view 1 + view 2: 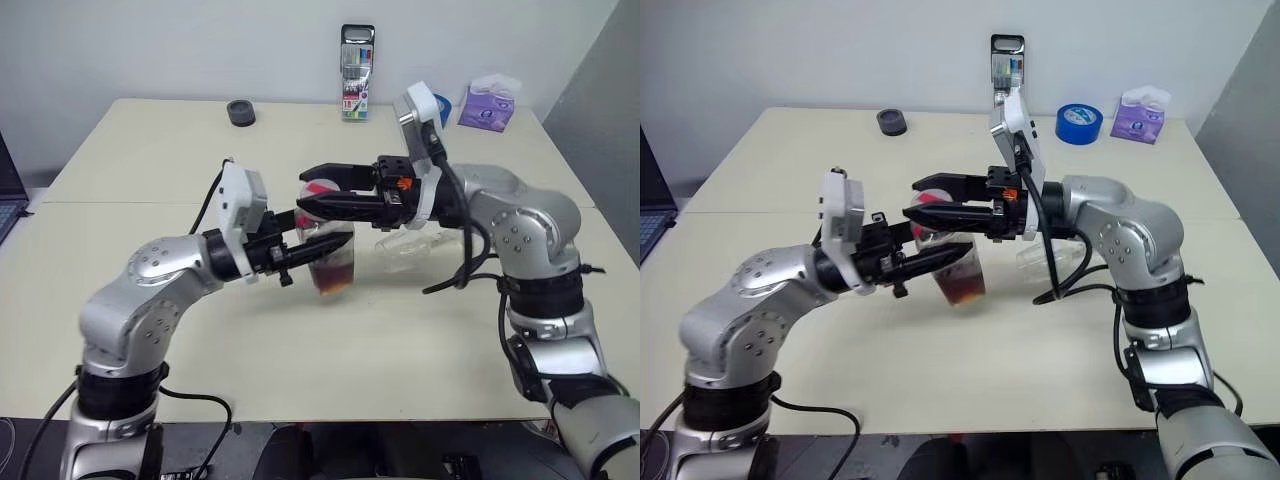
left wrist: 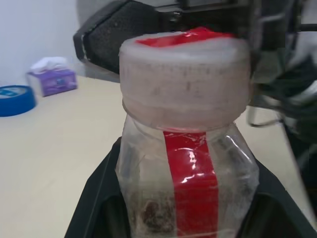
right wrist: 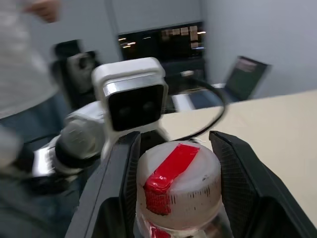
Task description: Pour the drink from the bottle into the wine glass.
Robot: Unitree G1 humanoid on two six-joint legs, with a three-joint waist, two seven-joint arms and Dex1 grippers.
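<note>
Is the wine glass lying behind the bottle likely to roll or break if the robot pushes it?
The wine glass lies on its side on the table, so its rounded bowl would probably roll in a curve. Its clear, thin-looking body suggests it is light and fragile; a hard push may crack it.

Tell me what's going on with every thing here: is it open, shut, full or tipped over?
bottle: upright, lifted off the table, cap on.
cap: on, not yet unscrewed.
drink: a little, at the bottle's bottom.
wine glass: lying on its side, looks empty.
left pincer: shut on the bottle.
right pincer: closed around the cap.
</note>
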